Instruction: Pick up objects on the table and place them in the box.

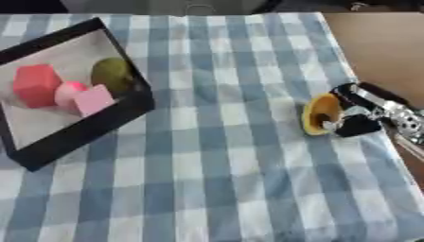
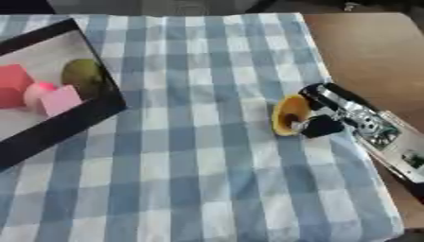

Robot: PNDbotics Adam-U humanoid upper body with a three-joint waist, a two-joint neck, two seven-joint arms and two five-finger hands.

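1. My right hand (image 2: 331,116) is at the right edge of the checked cloth (image 1: 215,156), with its fingers and thumb curled round a yellow piece (image 1: 321,113). The piece looks like a small cup or cone lying on its side; I cannot tell its exact shape.
2. The piece appears to touch the cloth or sit just above it. I cannot tell which.
3. The box (image 1: 108,120) lies well apart at the left, black-rimmed and tilted. A red block (image 1: 35,85), a pink ball (image 1: 68,90), a pink cube (image 1: 92,100) and a green fruit (image 1: 112,74) sit in it.
4. My left hand is not in view.
5. Risks, as I judge them:
   - The grip seems to catch only the piece's edge, so it could twist or slip out during the lift.
   - The carry runs across the whole cloth, so a drop midway would leave it short of the box.
   - The near rim stands raised, and a low approach could knock the piece against it.
   - The free floor space is at the box's near end, so a careless release could land on the things inside.
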